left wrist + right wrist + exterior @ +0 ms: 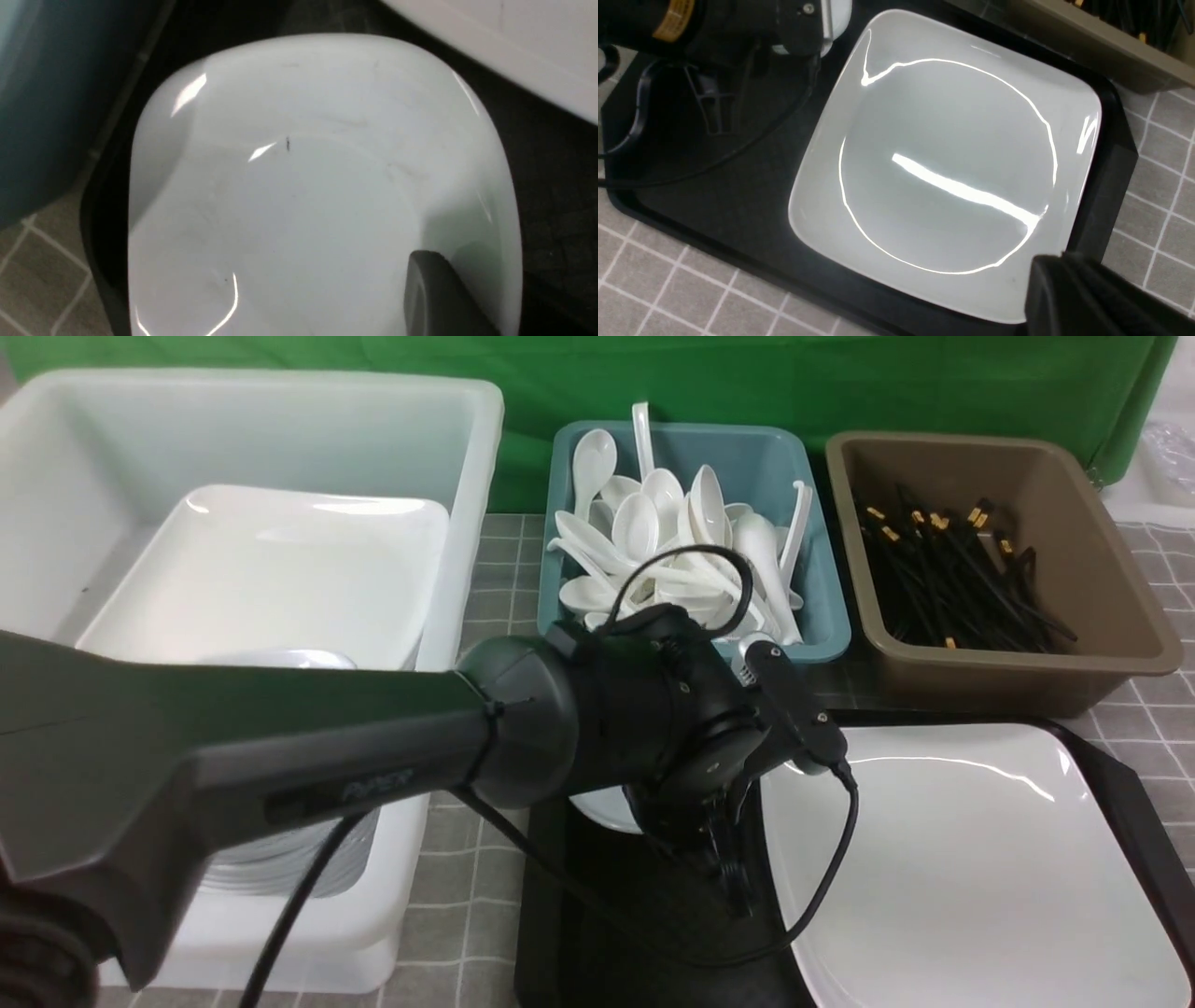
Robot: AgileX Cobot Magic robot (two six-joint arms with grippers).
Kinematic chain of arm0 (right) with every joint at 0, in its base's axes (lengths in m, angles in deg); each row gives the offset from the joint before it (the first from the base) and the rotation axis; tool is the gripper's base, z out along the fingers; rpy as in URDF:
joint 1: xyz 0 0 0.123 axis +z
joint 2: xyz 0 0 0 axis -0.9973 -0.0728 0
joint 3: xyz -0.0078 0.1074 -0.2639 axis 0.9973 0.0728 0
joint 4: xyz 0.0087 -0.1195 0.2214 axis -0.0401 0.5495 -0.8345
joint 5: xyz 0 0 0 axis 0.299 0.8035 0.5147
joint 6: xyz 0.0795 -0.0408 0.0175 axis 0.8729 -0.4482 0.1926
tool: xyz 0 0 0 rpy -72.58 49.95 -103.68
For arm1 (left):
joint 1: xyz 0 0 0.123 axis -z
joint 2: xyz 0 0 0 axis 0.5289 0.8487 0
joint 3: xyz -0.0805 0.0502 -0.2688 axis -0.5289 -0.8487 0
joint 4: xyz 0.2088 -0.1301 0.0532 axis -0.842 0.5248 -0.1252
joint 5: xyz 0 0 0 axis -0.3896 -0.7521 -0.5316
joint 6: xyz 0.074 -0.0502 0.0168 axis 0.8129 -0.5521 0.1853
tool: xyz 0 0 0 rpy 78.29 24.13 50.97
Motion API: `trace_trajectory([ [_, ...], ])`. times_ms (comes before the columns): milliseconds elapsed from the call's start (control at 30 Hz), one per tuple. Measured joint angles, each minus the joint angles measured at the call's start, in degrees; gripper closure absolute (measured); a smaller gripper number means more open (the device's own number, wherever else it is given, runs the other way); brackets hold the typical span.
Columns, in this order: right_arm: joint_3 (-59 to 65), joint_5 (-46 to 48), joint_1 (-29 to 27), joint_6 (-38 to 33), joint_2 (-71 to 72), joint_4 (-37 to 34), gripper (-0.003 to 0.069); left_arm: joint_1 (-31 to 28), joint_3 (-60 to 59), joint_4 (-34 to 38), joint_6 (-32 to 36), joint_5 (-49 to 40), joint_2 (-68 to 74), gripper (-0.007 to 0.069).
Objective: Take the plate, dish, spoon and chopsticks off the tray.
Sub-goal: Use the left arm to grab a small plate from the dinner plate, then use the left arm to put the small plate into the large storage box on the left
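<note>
The left arm (280, 747) fills the near left of the front view and slants across to the tray (635, 933). It reaches that way because its target, the small rounded-square dish (308, 186), sits in the tray's far-left corner, just in front of the teal bin (803, 607). The arm's jaws point down at the dish. The wrist camera shows one dark finger (434, 289) resting on the inside of the dish by its rim. The other finger is hidden, so I cannot tell whether the jaws have clamped the rim or stand released. Pinching the raised rim looks like the sensible hold, since the dish lies flat and offers no other edge.

The plate (971, 859) covers the right part of the tray, from its far-right corner to its near edge. Only a narrow gap parts it from the dish, and no arm touches it. The right arm (1087, 298) hangs above that side with its jaws clenched on nothing visible, probably waiting for its turn.

No spoon or chopsticks show on the visible part of the tray. The receivers stand along the counter's (467, 877) far edge, sorted by ware. The teal bin holds spoons (653, 523), the brown bin (1120, 616) holds chopsticks (952, 579), and the white bin (448, 448) at the left holds stacked white ware (271, 569). The dish most likely goes there.
</note>
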Motion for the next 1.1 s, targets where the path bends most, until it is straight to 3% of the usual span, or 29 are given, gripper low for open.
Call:
trace_trajectory([
  [233,0.0,-1.0,0.0,-0.1,0.0,-0.6,0.0631,-0.1,0.0,6.8,-1.0,-4.1,-8.9,0.0596],
  [433,0.0,-2.6,0.0,-0.6,0.0,-4.7,0.0631,-0.1,0.0,7.1,-1.3,-5.5,-19.0,0.0599],
  [633,-0.5,-4.6,0.0,-5.5,-2.3,-13.6,0.0631,-3.4,-0.1,5.6,-3.4,-6.4,-29.6,0.0599],
  [767,-4.5,-4.7,0.5,-11.2,-8.3,-24.7,0.0633,-10.9,-0.1,1.1,-7.1,-13.5,-35.2,0.0599],
  [933,-12.4,-6.2,8.7,-13.3,-17.7,-27.7,0.0633,-21.2,-1.5,2.7,-8.0,-22.7,-37.4,0.0599],
  [1100,-21.4,-7.0,18.8,-7.5,-27.9,-20.6,0.0633,-25.6,-6.9,5.7,-8.8,-21.3,-37.9,0.0599],
])
